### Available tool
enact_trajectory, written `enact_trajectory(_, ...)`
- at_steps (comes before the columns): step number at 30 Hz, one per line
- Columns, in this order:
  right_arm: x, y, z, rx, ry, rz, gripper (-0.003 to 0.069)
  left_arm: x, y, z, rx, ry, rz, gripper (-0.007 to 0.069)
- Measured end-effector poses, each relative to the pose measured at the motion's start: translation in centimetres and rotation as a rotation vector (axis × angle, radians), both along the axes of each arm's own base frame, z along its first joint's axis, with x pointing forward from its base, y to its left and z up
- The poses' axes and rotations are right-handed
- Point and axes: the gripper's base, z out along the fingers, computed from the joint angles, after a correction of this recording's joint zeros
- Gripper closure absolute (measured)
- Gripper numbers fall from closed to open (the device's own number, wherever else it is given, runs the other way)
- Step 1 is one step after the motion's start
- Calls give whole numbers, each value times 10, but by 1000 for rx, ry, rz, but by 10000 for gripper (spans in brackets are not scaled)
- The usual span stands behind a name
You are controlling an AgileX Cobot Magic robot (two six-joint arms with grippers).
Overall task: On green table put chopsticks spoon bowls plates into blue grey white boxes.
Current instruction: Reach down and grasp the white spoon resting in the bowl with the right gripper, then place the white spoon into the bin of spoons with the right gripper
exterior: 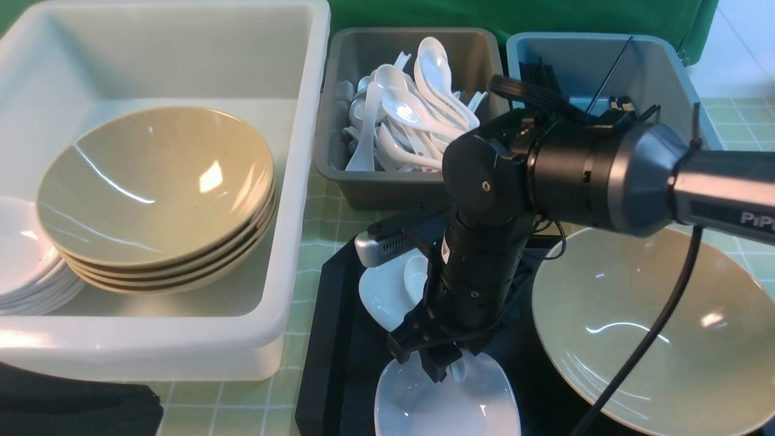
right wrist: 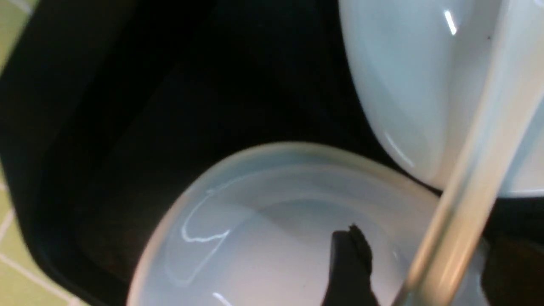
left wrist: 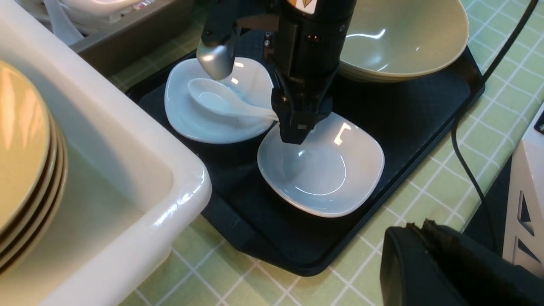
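A white spoon [left wrist: 216, 102] lies with its scoop in the far white plate [left wrist: 187, 123] on the black tray. Its handle [right wrist: 480, 140] reaches out over the near plate [left wrist: 335, 178]. My right gripper [exterior: 445, 366] points straight down over that near plate, open, with the handle passing between its fingers [right wrist: 348, 250]; one finger stands clear of it. A tan bowl [exterior: 654, 339] sits on the tray's right side. My left gripper [left wrist: 418, 227] is shut and empty, high over the green table [left wrist: 204, 272] in front of the white box.
The white box [exterior: 290, 181] holds stacked tan bowls [exterior: 151, 181] and white plates [exterior: 24, 260]. The grey box [exterior: 363, 188] is full of spoons [exterior: 418, 115]. The blue box [exterior: 666, 66] holds chopsticks [exterior: 542, 75]. The black tray [left wrist: 263, 238] lies close beside the white box.
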Motion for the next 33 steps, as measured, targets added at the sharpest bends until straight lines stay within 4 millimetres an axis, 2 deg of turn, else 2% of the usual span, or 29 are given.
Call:
enact_trajectory(4,3,-4,-2,-6,7,-8,281,0,0,0,0,0,0,626)
enact_trajectory(7,3,-5,3,-11,13,4,424,0,0,0,0,0,0,626)
enact_trajectory(8,3,-5,3,-10,13,5,424,0,0,0,0,0,0,626)
enact_trajectory(9,4,-5,7,-5,7,7,491,0,0,0,0,0,0,626)
enact_trajectory(10,4,-5,11,2,0,7,519,0,0,0,0,0,0,626)
enact_trajectory(15,9,-10,38,42,-49,1,512,0,0,0,0,0,0,626)
enact_trajectory(19,21,-22,71,99,-123,-26,512,0,0,0,0,0,0,626)
enact_trajectory(22,38,-36,100,160,-215,-79,512,0,0,0,-2,-4,2,626)
enact_trajectory(25,52,-42,111,208,-293,-117,512,1,0,1,-4,-7,4,626)
enact_trajectory(26,64,-44,117,258,-357,-151,512,1,0,1,-6,-11,7,626)
enact_trajectory(27,66,-44,118,265,-363,-156,512,1,0,1,-7,-12,8,626)
enact_trajectory(28,81,-46,121,320,-405,-197,512,2,0,2,-10,-20,12,626)
enact_trajectory(31,103,-43,113,382,-443,-244,512,3,0,2,-15,-29,18,626)
enact_trajectory(33,133,-40,94,418,-486,-292,512,3,0,3,-19,-35,21,626)
